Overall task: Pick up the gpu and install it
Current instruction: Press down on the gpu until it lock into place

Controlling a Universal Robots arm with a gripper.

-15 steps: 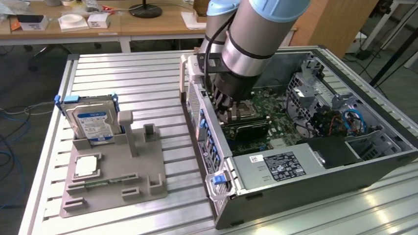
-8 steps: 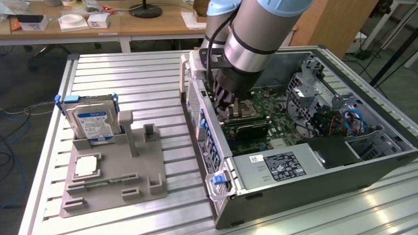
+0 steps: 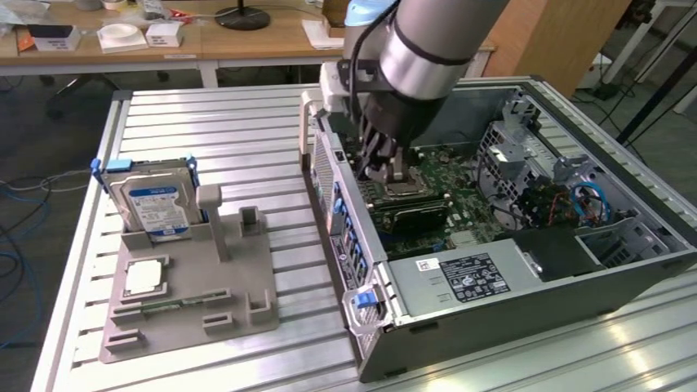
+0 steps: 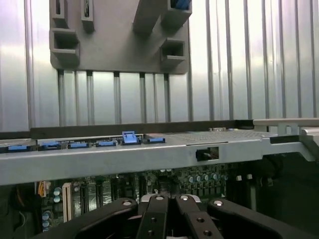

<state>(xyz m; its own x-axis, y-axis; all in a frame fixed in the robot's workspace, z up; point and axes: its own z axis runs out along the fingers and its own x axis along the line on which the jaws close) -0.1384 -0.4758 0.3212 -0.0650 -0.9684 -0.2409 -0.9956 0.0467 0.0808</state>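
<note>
One open computer case [image 3: 479, 278], the closed, empty-looking hand [image 3: 390, 167] inside, low over its motherboard [image 3: 436, 192]

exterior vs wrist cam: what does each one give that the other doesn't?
Exterior only: the hard drive upright in the grey holder, the case's label, blue cables, and the arm reaching into the computer case. Wrist only: a close look along the case's upper edge with its blue clips. Both: the gripper, shut, over the motherboard, and the slatted table.

the open computer case [image 3: 479, 278] lies at the exterior view's right of the holder tray [image 3: 185, 306], both on the table [image 3: 218, 122].
</note>
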